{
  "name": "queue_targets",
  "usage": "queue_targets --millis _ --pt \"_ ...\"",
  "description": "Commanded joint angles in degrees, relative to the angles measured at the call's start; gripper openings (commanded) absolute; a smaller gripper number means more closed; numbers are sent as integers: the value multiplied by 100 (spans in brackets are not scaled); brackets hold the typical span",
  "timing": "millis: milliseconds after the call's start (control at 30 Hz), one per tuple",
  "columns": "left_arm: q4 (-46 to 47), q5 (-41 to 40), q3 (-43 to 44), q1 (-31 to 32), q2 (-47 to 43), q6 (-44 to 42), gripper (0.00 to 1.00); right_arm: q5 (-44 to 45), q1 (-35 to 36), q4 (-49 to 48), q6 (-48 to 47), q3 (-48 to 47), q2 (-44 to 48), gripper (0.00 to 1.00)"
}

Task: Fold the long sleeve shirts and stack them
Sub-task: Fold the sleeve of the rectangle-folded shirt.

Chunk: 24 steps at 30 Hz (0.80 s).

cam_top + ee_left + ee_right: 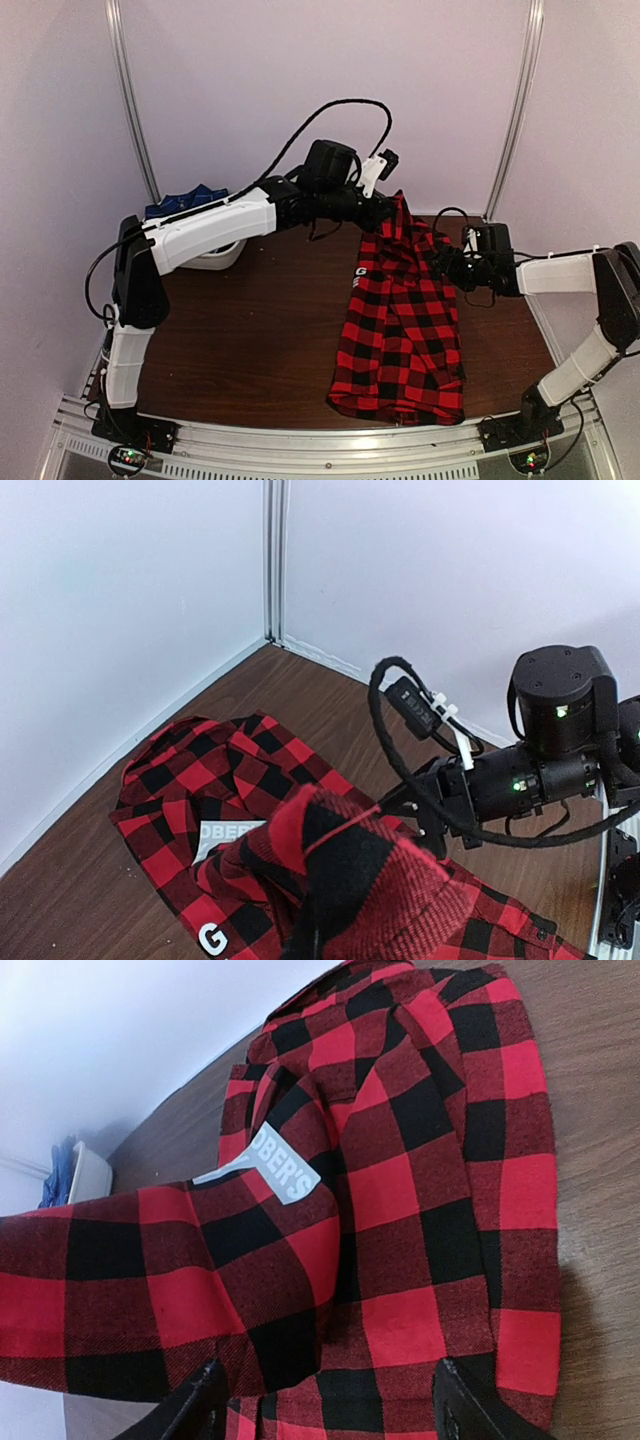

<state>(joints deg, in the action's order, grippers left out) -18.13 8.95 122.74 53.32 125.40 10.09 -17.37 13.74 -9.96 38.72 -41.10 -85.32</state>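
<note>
Fingers of left arm [384, 213] clenched on red-and-black shirt [405, 330]; right fingers [200, 1406] spread wide, released.

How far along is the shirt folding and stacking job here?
Done: nothing stacked yet. In hand: left fingers hold up the far end of the red-and-black plaid shirt; right fingers open by its edge. Left: finishing this fold, then the navy shirt, bunched in the white bin.

I'm looking down from above and behind the rig, taking in the whole surface [250, 340]. My left wrist camera is facing a wall corner [272, 630]; the right one is sitting closer. All three are sharing the red-and-black shirt [400, 340].
</note>
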Motion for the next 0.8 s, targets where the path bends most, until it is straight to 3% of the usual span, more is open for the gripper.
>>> queue_targets --millis 0,433,767 --pt "135 49 225 -7 80 -115 0 -405 -2 -556 -66 12 -134 71" --pt "130 -47 283 -6 141 -87 0 -119 385 -1418 -557 812 110 60" --pt "108 54 321 -6 151 -77 0 284 604 -1498 -781 347 -655 57"
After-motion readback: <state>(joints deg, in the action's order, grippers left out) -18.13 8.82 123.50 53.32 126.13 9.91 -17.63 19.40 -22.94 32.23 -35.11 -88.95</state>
